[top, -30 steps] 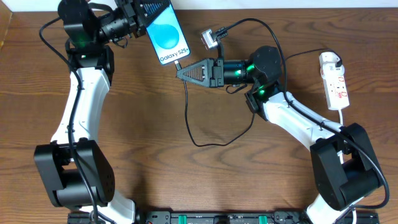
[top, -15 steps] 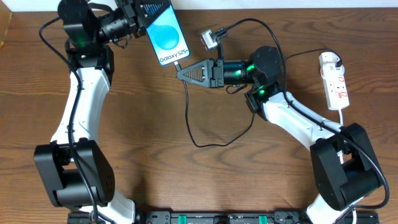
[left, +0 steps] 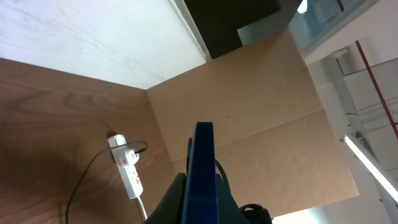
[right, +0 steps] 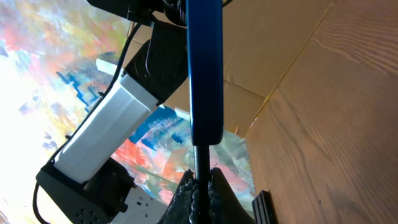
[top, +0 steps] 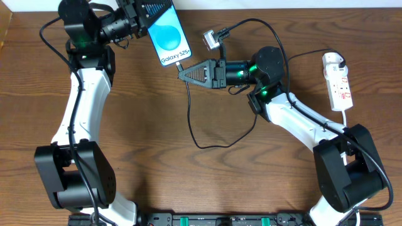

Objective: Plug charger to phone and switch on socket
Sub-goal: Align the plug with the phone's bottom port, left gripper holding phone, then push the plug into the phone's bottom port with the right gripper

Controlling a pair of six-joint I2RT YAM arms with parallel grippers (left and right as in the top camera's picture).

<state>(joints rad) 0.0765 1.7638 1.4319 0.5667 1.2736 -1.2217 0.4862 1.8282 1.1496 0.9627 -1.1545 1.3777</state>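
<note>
Near the desk's far edge, left of the middle, the left gripper (top: 143, 14) is clamped on the upper end of the phone (top: 168, 37), its blue screen facing up; just right of it, the right gripper (top: 184, 72) pinches the charger (right: 200, 155) close to its plug tip, which meets the phone's lower end; the black cable loops down toward the desk's centre. The socket (top: 340, 85) lies by the right edge, well apart from both arms.
</note>
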